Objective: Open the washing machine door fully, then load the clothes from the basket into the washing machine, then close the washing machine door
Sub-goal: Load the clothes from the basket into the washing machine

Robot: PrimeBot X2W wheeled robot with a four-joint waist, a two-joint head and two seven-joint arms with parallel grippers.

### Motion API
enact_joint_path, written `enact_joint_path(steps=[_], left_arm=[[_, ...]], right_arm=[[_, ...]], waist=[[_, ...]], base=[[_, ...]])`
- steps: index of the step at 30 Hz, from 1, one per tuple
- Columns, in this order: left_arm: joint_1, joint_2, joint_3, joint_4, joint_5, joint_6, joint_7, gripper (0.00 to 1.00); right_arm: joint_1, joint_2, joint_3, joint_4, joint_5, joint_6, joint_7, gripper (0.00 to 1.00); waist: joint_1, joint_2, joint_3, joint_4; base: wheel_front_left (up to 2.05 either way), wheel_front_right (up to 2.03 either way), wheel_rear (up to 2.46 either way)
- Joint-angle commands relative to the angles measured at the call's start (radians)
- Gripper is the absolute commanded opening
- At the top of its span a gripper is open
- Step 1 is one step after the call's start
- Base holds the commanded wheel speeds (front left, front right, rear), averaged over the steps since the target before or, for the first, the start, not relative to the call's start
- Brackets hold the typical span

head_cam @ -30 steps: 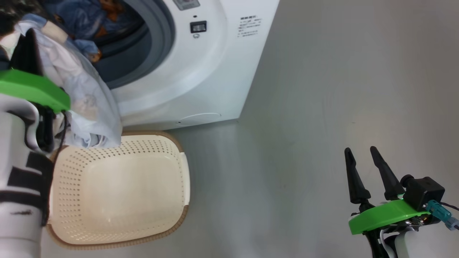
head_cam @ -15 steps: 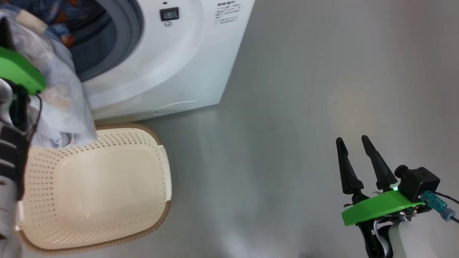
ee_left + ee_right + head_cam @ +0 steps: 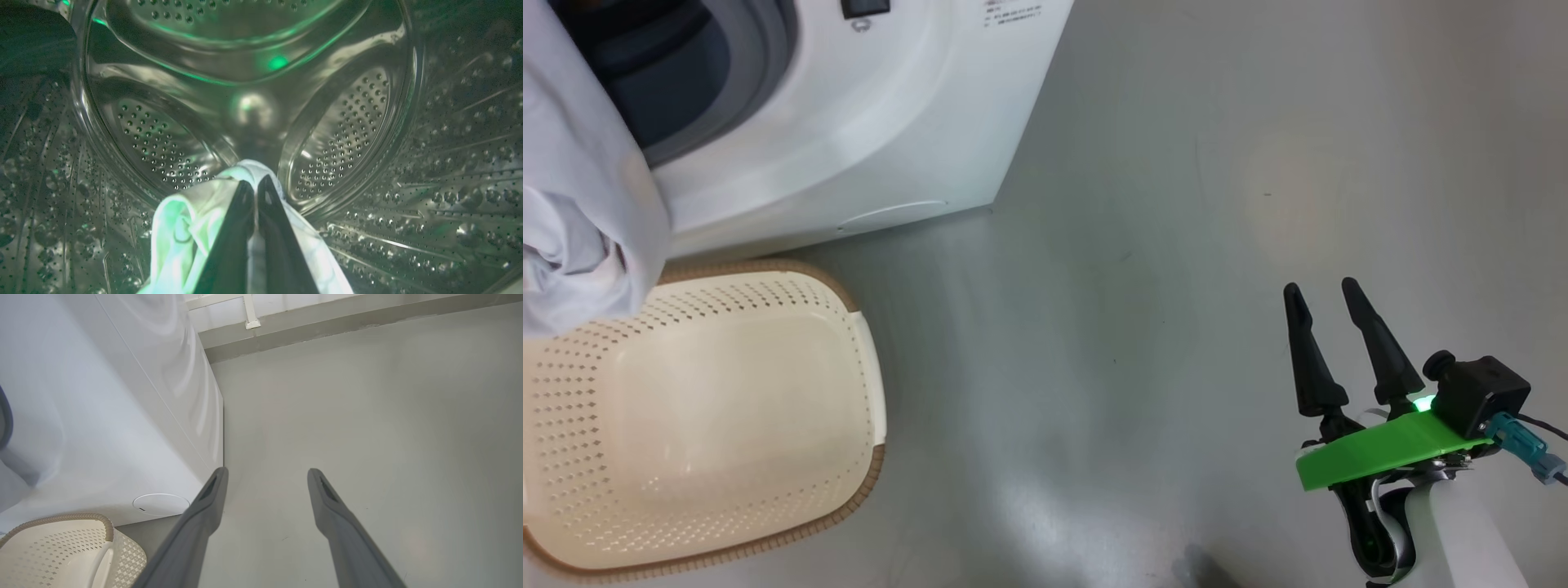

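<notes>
The white washing machine (image 3: 890,122) stands at the upper left, its opening at the view's top left corner. Its door is out of view. A white garment (image 3: 580,204) from the clothes hangs in front of that opening, over the basket's far rim. In the left wrist view my left gripper (image 3: 255,181) is inside the steel drum (image 3: 347,122), shut on the white garment (image 3: 184,220). The cream basket (image 3: 711,408) sits on the floor before the machine with nothing in it. My right gripper (image 3: 1320,284) hovers open over bare floor at the lower right, holding nothing.
Grey floor (image 3: 1176,204) stretches to the right of the machine. In the right wrist view, the open right gripper (image 3: 267,470) points along the machine's side (image 3: 102,416), with the basket's corner (image 3: 49,547) at lower left and a wall base (image 3: 347,322) beyond.
The head camera has swung, sliding machine and basket left and up. The left gripper's green mount has left the head view, with the white garment carried further towards the opening. The right gripper stays open.
</notes>
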Motion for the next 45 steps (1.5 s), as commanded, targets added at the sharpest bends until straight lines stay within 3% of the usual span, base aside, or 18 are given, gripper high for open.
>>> enact_joint_path(steps=[1,8,9,10,11,20,27,45], left_arm=[[0.026,0.041,0.038,-0.049,0.022,0.001,-0.006,0.00],[0.051,0.010,0.056,0.109,0.080,-0.034,-0.006,0.00],[0.044,0.010,0.051,0.135,0.085,-0.036,-0.006,0.19],[0.038,0.007,0.049,0.168,0.084,-0.038,-0.006,0.45],[0.029,0.005,0.041,0.195,0.087,-0.040,-0.006,1.00],[-0.017,-0.005,0.021,0.316,0.080,-0.050,-0.006,1.00],[-0.008,-0.018,0.016,0.314,0.062,-0.052,-0.006,1.00],[0.292,-0.092,0.040,-0.018,0.014,-0.053,-0.006,1.00]], right_arm=[[-0.006,-0.001,0.023,-0.026,0.014,0.002,-0.012,1.00],[-0.008,-0.001,0.027,-0.021,0.016,0.002,-0.012,1.00],[-0.008,-0.001,0.027,-0.020,0.016,0.002,-0.012,1.00],[-0.008,-0.001,0.027,-0.020,0.015,0.002,-0.012,1.00],[-0.007,-0.001,0.027,-0.019,0.015,0.002,-0.012,1.00],[-0.007,-0.001,0.025,-0.018,0.009,0.002,-0.012,1.00],[-0.012,-0.001,0.022,-0.017,0.002,0.002,-0.012,1.00],[-0.011,-0.001,-0.009,-0.021,-0.039,0.002,-0.012,1.00]], waist=[[0.0000,0.0000,0.010,-0.003],[0.0000,0.0000,0.006,0.004],[0.0000,0.0000,0.004,0.005],[0.0000,0.0000,0.001,0.007],[0.0000,0.0000,-0.001,0.009],[0.0000,0.0000,-0.008,0.021],[0.0000,0.0000,-0.011,0.031],[0.0000,0.0000,-0.049,0.113]], base=[[0.00,0.00,0.00],[0.00,0.00,0.00],[0.00,0.00,0.00],[0.00,0.00,0.00],[0.00,0.00,0.00],[0.00,0.00,0.00],[0.00,0.00,0.00],[0.00,0.00,0.00]])
